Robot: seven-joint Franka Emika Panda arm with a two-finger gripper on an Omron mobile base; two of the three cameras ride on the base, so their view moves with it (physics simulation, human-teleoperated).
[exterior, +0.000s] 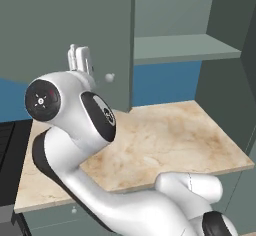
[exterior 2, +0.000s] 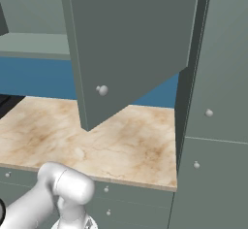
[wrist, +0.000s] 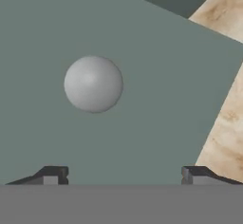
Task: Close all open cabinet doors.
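- The cabinet door (exterior 2: pixel 131 43), a large grey-green panel of the upper wall cabinet, stands swung out over the tabletop (exterior: pixel 165 140), its lower corner hanging above the marbled surface.
- In the right base view the door shows its broad face, with its thin edge turned toward the left; a small round silver knob (exterior 2: pixel 102 90) sits near its lower left corner.
- In the left base view the same door (exterior: pixel 65 30) fills the upper left, and its knob (exterior: pixel 109 78) shows near the lower right corner, just beside the arm's hand.
- To the right of the door in the left base view, the cabinet interior lies open, with a grey-green shelf (exterior: pixel 185 47) above a blue back wall (exterior: pixel 162 82).
- The tool (wrist: pixel 124 173) is close up against the door face; in the hand view the knob (wrist: pixel 93 83) sits above and left of the midpoint between the two dark fingertips (wrist: pixel 52 174).
- The fingertips stand well apart, with nothing between them; neither touches the knob.
- On the far right of the right base view, tall grey-green panels (exterior 2: pixel 218 77) carry small knobs of their own.
- Short drawer fronts (exterior 2: pixel 131 199) with small knobs run below the tabletop's near edge.
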